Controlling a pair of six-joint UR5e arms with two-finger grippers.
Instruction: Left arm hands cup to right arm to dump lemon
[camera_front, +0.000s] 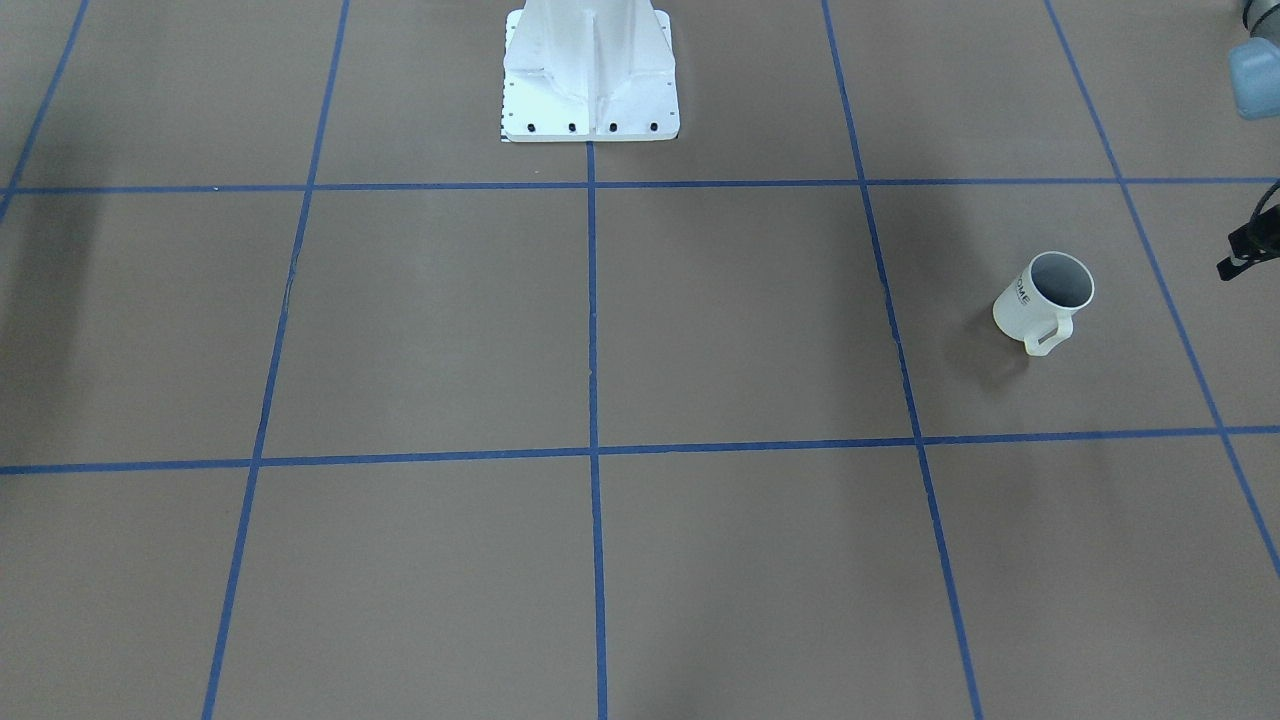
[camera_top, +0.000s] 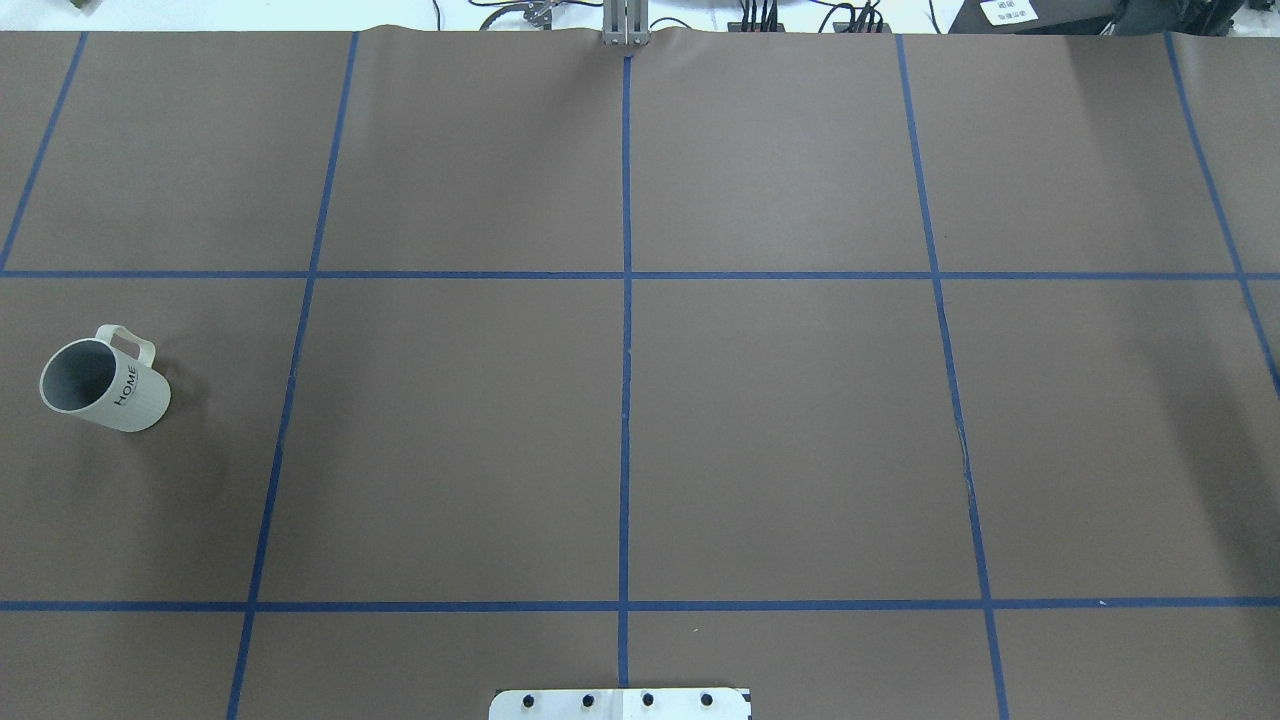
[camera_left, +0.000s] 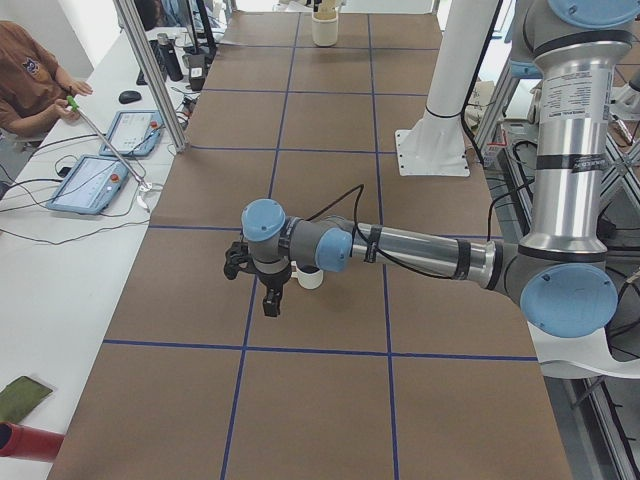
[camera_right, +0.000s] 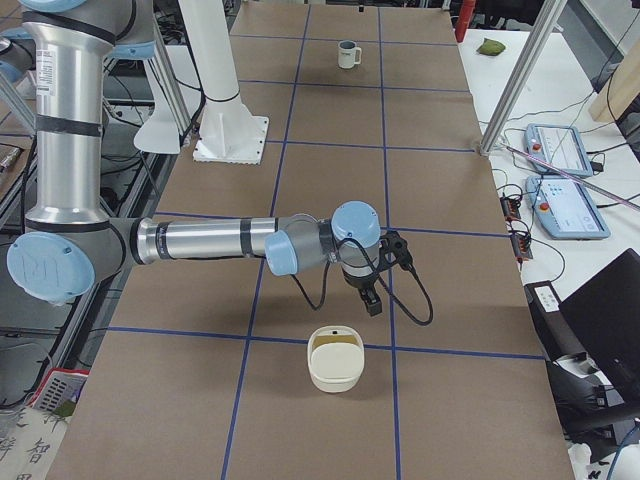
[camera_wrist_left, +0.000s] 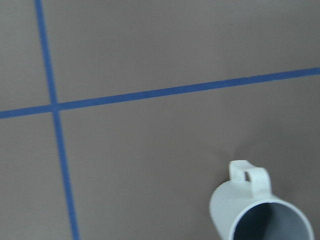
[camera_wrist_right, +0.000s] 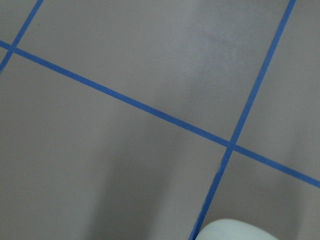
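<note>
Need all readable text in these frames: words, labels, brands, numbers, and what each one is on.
"HOME": dark lettering on the side of the cup, clear in the overhead view.
Small print on the upright tube of the left arm: too small to read.
White label at the top right of the overhead view: blurred, unreadable.
Nothing else is readable.

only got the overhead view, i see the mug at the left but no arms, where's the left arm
observer: exterior left shows the left arm reaching low over the table, left hand hanging near the cup, not touching.
operator: and the right arm
observer: exterior right shows the right arm stretched out low too, right hand pointing down.
operator: anything by it
observer: a cream container on the table, just clear of the right hand.
</note>
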